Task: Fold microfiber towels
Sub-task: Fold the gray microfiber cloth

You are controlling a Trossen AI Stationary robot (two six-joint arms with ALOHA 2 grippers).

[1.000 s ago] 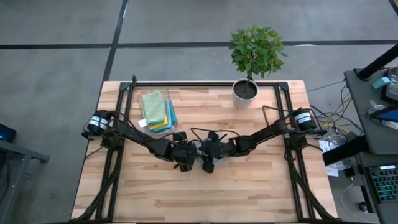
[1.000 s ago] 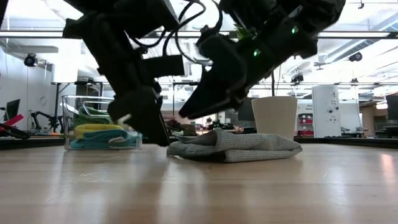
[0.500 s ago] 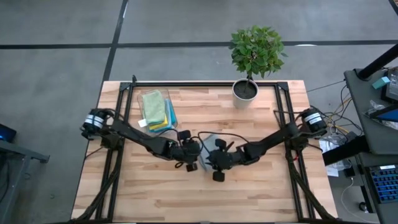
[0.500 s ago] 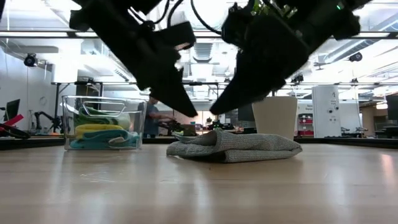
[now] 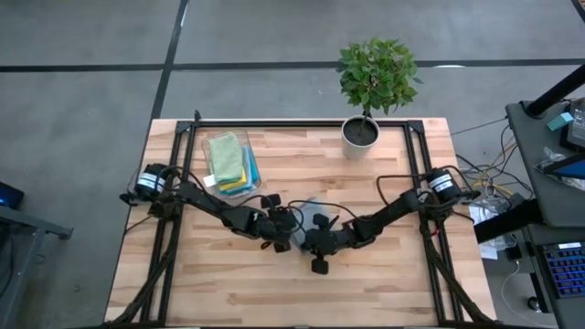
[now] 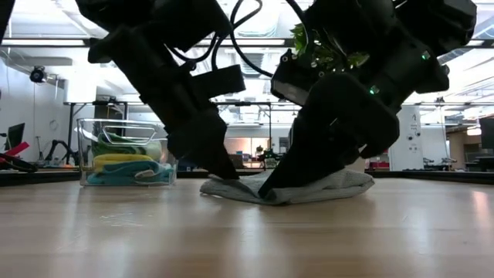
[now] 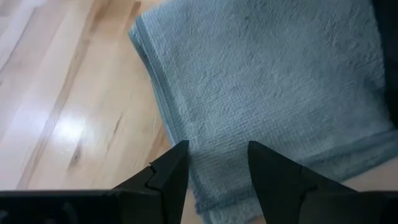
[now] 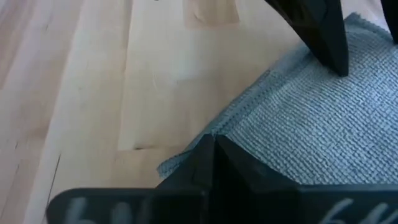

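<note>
The wooden table [image 5: 384, 274] carries a grey towel [image 6: 324, 187], a clear bin [image 5: 196, 155] apparently holding folded towels, and a potted plant [image 5: 361, 132].

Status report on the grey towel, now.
Right hand shut on grey towel's edge. Left hand open, straddling its near edge. Towel on table. Nothing in the way.

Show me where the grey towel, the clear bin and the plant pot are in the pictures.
grey towel [image 7: 267, 81], left wrist view, on its flat top surface.
clear bin [image 6: 85, 150], low view, on its front wall near the left edge.
plant pot [image 5: 360, 143], high view, on its white rim.
</note>
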